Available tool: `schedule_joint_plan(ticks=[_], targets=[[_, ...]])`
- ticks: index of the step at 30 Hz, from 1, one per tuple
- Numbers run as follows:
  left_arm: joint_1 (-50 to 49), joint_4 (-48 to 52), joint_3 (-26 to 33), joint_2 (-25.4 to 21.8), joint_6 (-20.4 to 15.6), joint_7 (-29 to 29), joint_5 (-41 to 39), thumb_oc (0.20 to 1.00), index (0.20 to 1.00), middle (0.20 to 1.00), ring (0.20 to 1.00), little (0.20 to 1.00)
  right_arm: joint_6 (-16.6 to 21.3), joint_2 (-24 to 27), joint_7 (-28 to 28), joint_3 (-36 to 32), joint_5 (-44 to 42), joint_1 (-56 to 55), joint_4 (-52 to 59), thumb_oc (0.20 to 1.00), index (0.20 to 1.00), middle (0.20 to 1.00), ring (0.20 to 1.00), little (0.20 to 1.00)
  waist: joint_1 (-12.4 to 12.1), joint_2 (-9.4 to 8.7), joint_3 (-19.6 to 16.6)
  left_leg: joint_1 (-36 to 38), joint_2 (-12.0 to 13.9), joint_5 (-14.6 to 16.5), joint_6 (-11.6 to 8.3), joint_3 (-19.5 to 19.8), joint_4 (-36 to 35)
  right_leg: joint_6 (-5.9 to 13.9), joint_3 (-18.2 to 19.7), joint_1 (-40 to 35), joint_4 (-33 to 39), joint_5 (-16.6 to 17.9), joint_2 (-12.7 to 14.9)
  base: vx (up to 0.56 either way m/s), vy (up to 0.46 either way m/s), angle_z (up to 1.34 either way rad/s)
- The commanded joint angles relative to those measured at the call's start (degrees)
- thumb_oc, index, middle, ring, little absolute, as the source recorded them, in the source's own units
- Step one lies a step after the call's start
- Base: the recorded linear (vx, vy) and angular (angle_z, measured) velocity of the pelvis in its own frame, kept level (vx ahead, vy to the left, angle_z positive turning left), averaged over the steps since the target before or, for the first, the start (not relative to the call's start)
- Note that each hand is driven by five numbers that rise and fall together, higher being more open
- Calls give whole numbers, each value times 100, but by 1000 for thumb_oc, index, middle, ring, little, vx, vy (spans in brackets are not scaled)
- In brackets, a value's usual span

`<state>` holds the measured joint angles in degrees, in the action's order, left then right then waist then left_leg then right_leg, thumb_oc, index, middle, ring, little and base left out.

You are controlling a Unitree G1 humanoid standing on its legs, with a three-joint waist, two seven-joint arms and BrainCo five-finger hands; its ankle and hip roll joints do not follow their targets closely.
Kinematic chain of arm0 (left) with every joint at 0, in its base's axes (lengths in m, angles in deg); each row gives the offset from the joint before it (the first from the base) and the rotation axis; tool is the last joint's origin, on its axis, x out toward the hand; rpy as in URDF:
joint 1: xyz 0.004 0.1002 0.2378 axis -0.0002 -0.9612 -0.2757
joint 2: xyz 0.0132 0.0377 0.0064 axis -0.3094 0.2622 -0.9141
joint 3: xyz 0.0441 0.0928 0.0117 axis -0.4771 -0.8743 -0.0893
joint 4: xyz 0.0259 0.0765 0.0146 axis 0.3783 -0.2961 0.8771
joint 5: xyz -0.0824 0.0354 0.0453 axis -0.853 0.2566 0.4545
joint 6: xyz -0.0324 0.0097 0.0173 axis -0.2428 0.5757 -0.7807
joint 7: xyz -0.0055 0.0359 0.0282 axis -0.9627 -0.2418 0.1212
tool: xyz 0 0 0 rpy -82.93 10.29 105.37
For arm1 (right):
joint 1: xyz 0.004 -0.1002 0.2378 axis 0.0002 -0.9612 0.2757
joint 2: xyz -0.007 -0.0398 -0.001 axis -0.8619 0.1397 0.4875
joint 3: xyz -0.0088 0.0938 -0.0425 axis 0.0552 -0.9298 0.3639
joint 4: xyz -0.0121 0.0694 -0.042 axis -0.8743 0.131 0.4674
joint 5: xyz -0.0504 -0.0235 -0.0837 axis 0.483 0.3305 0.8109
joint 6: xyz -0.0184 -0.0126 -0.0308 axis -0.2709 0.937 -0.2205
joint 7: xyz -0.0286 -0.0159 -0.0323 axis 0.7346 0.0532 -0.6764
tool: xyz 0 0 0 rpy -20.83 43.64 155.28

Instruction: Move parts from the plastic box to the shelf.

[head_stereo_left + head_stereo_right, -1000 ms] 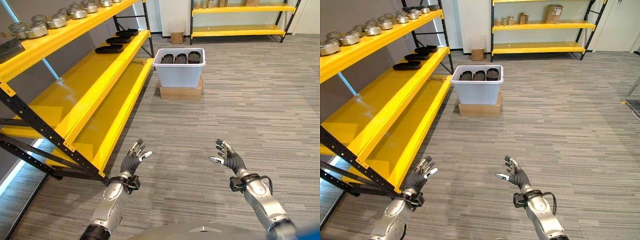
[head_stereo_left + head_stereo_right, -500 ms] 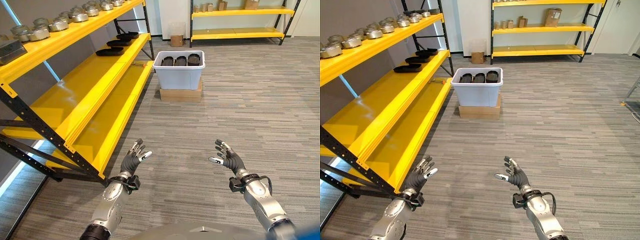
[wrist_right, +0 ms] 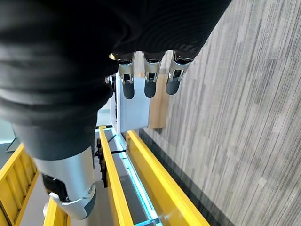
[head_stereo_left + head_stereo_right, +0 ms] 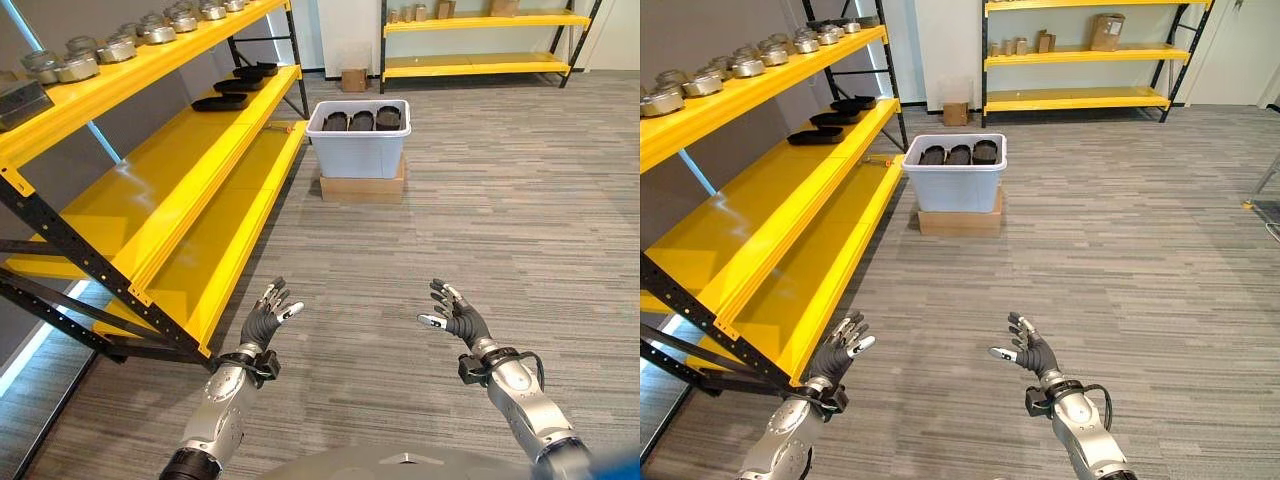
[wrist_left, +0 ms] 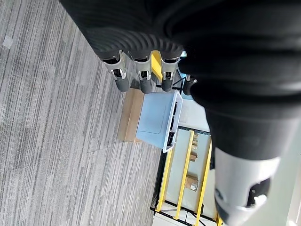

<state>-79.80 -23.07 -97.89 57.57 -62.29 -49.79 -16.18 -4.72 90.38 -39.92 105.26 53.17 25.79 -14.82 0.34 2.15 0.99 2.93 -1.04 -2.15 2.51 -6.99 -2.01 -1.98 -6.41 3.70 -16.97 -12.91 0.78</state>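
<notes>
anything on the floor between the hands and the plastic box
Nothing visible. Bare carpet runs from the left hand and right hand, both open and empty, to the plastic box on its cardboard base beside the shelf.

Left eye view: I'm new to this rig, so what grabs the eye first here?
The long yellow shelf runs up the robot's left side. Ahead, the plastic box stands on a cardboard base, dark parts inside. Near the bottom, the left hand and right hand hang open and empty.
</notes>
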Motion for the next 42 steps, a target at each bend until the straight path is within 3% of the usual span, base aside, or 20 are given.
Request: schedule_joint_plan(ticks=[1, 8, 13, 14, 15, 17, 18, 19, 20, 21, 23, 24, 25, 28, 30, 31, 35, 39, 41, 42], targets=[[32, 123, 331, -117, -273, 5, 8, 1000, 1000, 1000, 1000, 1000, 238, -298, 6, 179, -226, 396, -12, 1000, 1000, 1000, 1000, 1000, -11, -361, 43, 322, 342, 429, -294, 199, -291, 886, -141, -971, 2125, 1203, 621, 22, 70, -5], [38, 215, 342, -157, -306, 38, -41, 1000, 1000, 1000, 1000, 1000, 229, -319, 5, 190, -237, 425, -10, 1000, 1000, 1000, 1000, 1000, -57, -379, 97, 181, 214, 515, -174, 186, -192, 974, -130, -821, 1881, 1180, 767, 24, 69, -5], [82, 350, 315, -229, -295, 89, 11, 1000, 1000, 1000, 1000, 1000, 218, -343, -20, 201, -229, 432, -38, 1000, 1000, 1000, 1000, 1000, -84, -323, 237, 70, 45, 741, 67, 346, 151, 1106, -99, -351, 775, 1050, 994, 20, 155, 2], [61, 406, 324, -236, -286, 82, 24, 1000, 1000, 1000, 1000, 1000, 216, -358, -21, 191, -238, 404, -10, 1000, 1000, 1000, 1000, 1000, -86, -314, 266, 58, -2, 775, 117, 367, 191, 1129, -39, -161, 422, 1136, 1053, 8, 224, 3], [64, 424, 306, -242, -281, 94, 63, 1000, 1000, 1000, 1000, 1000, 215, -387, -33, 171, -234, 323, 32, 1000, 1000, 1000, 1000, 1000, -52, -294, 358, 56, -104, 813, 222, 491, 300, 1169, 61, 180, -320, 1621, 1177, 12, 227, 0], [76, 447, 255, -274, -259, 70, 124, 1000, 1000, 1000, 1000, 1000, 219, -398, -46, 175, -260, 238, 92, 1000, 1000, 1000, 1000, 1000, 0, -258, 448, 134, -204, 840, 322, 619, 298, 1166, 202, 565, -1071, 2161, 1255, 17, 231, 31], [128, 460, 218, -323, -250, 75, 221, 1000, 1000, 1000, 1000, 1000, 238, -428, -43, 148, -292, 202, 144, 1000, 1000, 1000, 1000, 1000, 16, -137, 591, 195, -182, 857, 393, 663, 336, 1116, 111, 901, -1682, 2186, 1267, 2, 168, 46], [130, 458, 217, -322, -250, 75, 221, 1000, 1000, 1000, 1000, 1000, 238, -427, -43, 147, -293, 203, 144, 1000, 1000, 1000, 1000, 1000, 13, -147, 589, 189, -192, 860, 394, 659, 340, 1117, 121, 921, -1710, 2171, 1277, 81, 154, 22], [137, 446, 198, -329, -218, 32, 306, 1000, 1000, 1000, 1000, 1000, 229, -424, -49, 117, -309, 165, 133, 1000, 1000, 1000, 1000, 1000, 48, -93, 592, 275, -185, 941, 388, 652, 343, 1058, -77, 1199, -1568, 1872, 1219, 94, 36, 4], [135, 446, 198, -327, -218, 32, 306, 1000, 1000, 1000, 1000, 1000, 228, -422, -49, 118, -309, 163, 134, 1000, 1000, 1000, 1000, 1000, 54, -90, 593, 283, -180, 951, 384, 659, 343, 1054, -86, 1191, -1577, 1857, 1218, 231, 20, -2], [118, 431, 180, -338, -218, 9, 352, 1000, 1000, 1000, 1000, 1000, 236, -404, -39, 86, -419, 137, 108, 1000, 1000, 1000, 1000, 1000, 190, -145, 628, 544, -259, 1087, 311, 812, 278, 989, -166, 1284, -302, 1645, 892, 319, -97, 6], [52, 419, 206, -335, -220, -23, 354, 1000, 1000, 1000, 1000, 1000, 217, -397, -32, 99, -434, 127, 61, 1000, 1000, 1000, 1000, 1000, 229, -226, 607, 767, -314, 1170, 219, 902, 133, 1073, -221, 1263, 932, 1894, 875, 354, -147, 15], [60, 416, 216, -333, -215, -29, 355, 1000, 1000, 1000, 1000, 1000, 196, -409, -38, 111, -416, 151, 27, 1000, 1000, 1000, 1000, 1000, 256, -234, 627, 859, -287, 1194, 168, 920, 90, 1135, -245, 1284, 1375, 2078, 879, 274, -111, 18], [49, 405, 237, -306, -224, -16, 365, 1000, 1000, 1000, 1000, 1000, 173, -423, -22, 112, -353, 171, 49, 1000, 1000, 1000, 1000, 1000, 319, -228, 636, 1063, -208, 1301, 82, 955, 68, 1241, -79, 1334, 1831, 2293, 821, 245, -79, 32], [-2, 303, 205, -212, -245, -70, 356, 1000, 1000, 1000, 1000, 1000, 175, -359, -42, 48, -356, 8, 105, 1000, 1000, 1000, 1000, 1000, 345, -314, 490, 1326, -150, 1491, 13, 1048, 23, 1190, -49, 1149, 1914, 2444, 766, 538, -222, 57], [33, 292, 151, -142, -280, -48, 209, 1000, 1000, 1000, 1000, 1000, 217, -254, -2, -118, -454, -46, 106, 1000, 1000, 1000, 1000, 1000, 436, -243, 319, 1366, 116, 1503, -127, 1155, 250, 1051, -182, 1154, 1550, 2339, 621, 672, -299, 55], [203, 263, 39, -119, -315, -16, 59, 1000, 1000, 1000, 1000, 1000, 325, -142, 71, -370, -619, -142, 2, 1000, 1000, 1000, 1000, 1000, 579, -149, 279, 1298, 471, 1025, -448, 1222, 609, 826, -315, 1172, 1095, 1885, 409, 385, -165, 40], [206, 308, -14, -115, -317, -19, 6, 1000, 1000, 1000, 1000, 1000, 320, -103, 66, -420, -635, -217, -34, 1000, 1000, 1000, 1000, 1000, 610, -133, 259, 1244, 569, 609, -572, 1255, 883, 705, -319, 1080, 1063, 1740, 261, 172, -74, 10], [147, 369, -28, -125, -286, -53, -19, 1000, 1000, 1000, 1000, 1000, 321, -58, 40, -453, -653, -297, -24, 1000, 1000, 1000, 1000, 1000, 595, -173, 226, 1051, 597, 28, -692, 1266, 1478, 532, -280, 814, 1177, 1561, 53, 282, -186, -8], [59, 416, -19, -137, -263, -75, -41, 1000, 1000, 1000, 1000, 1000, 331, -33, 32, -488, -667, -397, -17, 1000, 1000, 1000, 1000, 1000, 515, -282, 277, 524, 599, -586, -811, 1289, 2791, 318, -160, 487, 1279, 1372, -100, 252, -193, -8]])
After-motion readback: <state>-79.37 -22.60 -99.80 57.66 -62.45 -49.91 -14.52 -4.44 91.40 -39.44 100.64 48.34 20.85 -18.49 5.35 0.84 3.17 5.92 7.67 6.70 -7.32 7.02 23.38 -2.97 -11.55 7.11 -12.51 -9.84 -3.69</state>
